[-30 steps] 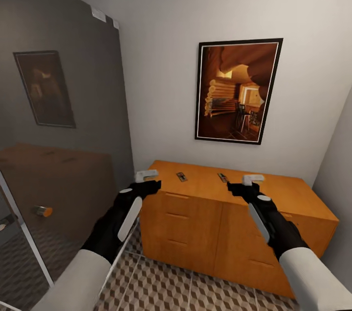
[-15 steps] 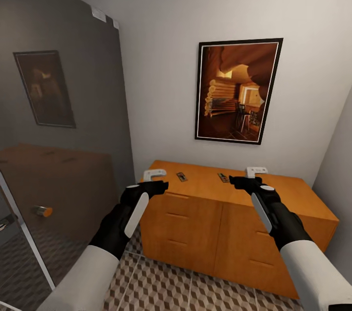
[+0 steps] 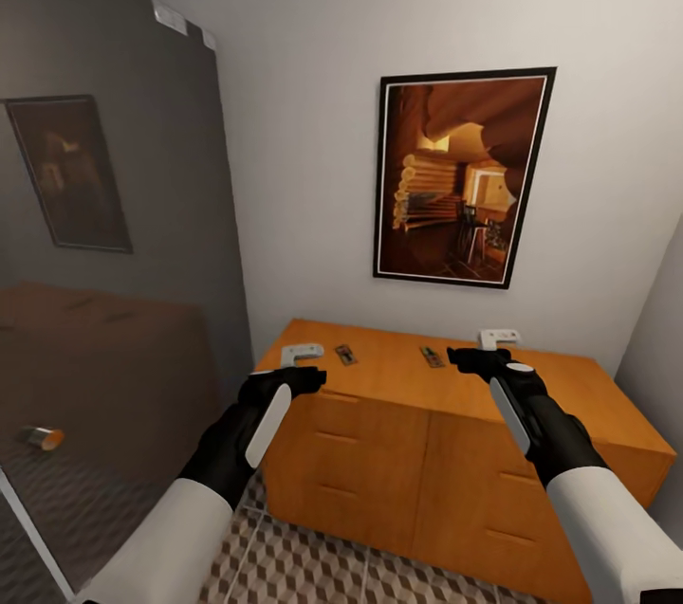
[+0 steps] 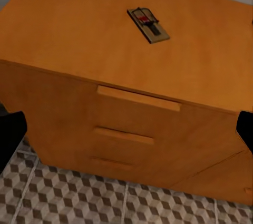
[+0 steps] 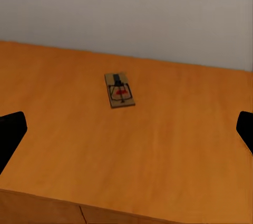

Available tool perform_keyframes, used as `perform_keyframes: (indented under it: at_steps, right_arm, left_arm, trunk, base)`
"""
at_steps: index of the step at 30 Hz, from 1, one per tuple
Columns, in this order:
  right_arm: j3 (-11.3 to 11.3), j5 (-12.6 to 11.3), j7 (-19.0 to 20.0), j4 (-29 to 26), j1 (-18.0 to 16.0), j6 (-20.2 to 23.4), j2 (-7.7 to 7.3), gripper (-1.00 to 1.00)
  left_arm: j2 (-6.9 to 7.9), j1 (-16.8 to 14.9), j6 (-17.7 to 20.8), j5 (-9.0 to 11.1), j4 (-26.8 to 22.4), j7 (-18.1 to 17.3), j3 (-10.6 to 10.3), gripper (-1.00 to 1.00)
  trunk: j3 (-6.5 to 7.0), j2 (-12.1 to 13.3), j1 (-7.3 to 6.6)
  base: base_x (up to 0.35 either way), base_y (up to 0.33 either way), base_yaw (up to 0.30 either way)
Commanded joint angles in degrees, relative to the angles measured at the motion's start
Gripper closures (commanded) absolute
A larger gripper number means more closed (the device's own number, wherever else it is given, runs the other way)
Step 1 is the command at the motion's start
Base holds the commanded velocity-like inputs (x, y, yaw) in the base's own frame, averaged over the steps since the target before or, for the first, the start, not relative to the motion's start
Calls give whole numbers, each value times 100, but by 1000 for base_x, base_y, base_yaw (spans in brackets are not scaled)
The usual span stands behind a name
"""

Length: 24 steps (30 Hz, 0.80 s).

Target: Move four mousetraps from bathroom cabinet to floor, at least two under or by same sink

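Two traps lie flat on the cabinet top: left trap just ahead and inboard of left gripper, right trap inboard of right gripper. Long axes run roughly front-to-back, slightly skewed. Each arm nearest its own trap. Both grippers open, empty

Framed painting hangs on pale wall.

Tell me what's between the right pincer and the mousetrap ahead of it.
Nothing: bare orange cabinet top separates the right pincer from the mousetrap, shown in the right wrist view.
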Motion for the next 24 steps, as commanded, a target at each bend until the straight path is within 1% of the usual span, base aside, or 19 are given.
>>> perform_keyframes:
  at_steps: [1,14,17,20,21,22,23,24]
  right_arm:
    - [21,-54,-31,-4,-1,22,-8,-100]
    - [37,-51,-6,80,-3,28,-9,-100]
    - [42,-55,89,131,-1,30,-9,-100]
    - [48,-46,425,232,1,38,-9,-100]
    - [49,-17,649,298,-1,46,-9,-100]
    - [50,11,758,327,-1,52,-9,-100]
    - [50,52,855,352,-2,57,-9,-100]
    - [49,158,1001,388,-2,64,-9,-100]
  left_arm:
    - [0,-2,14,57,-2,49,-5,-100]
    - [0,-2,3,57,10,43,22,-100]
    - [0,-2,-1,52,10,46,23,-100]
    - [1,-1,-10,50,21,53,24,-100]
    - [6,0,-12,49,28,58,24,-100]
    - [8,0,-13,49,32,60,24,-100]
    - [9,-1,-13,49,33,62,24,-100]
    - [12,-1,-14,48,37,64,24,-100]
  trunk:
    - [-3,-4,5]
    - [-3,-4,5]
    - [-3,-4,5]
    - [-3,-4,5]
    - [-3,-4,5]
    - [-3,-4,5]
    - [-3,-4,5]
    - [-3,-4,5]
  base:
    - [305,-126,0]
    - [312,-123,0]
    - [304,-111,0]
    - [160,-52,0]
    - [81,-26,0]
    - [64,-21,0]
    - [52,-17,0]
    - [33,-11,0]
